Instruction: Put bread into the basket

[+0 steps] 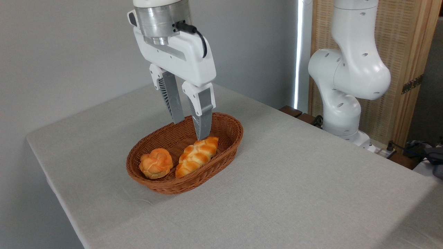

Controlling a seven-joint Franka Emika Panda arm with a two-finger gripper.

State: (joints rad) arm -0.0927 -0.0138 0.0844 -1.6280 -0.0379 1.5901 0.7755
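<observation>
Camera view, fixed, looking down across the tabletop (294, 180). Bread (196, 156): 1 elongated braided loaf, lying inside the basket (226, 126) on its right half. Long axis runs diagonally, near-left end toward the basket's near rim, far-right end pointing up toward the claw (190, 129). Surface glossy, golden-orange with paler seams between the plaits.

Basket: oval, brown woven wicker, low sides, resting on the tabletop, which is covered in pale grey cloth. 1 small round knotted bun (156, 163) sits in the basket just left of the loaf, apart from it by a narrow gap.

Claw: 2 grey ribbed fingers spread apart, holding nothing. It hangs over the basket's far half; the nearer fingertip appears at the loaf's far end, contact not determinable.
</observation>
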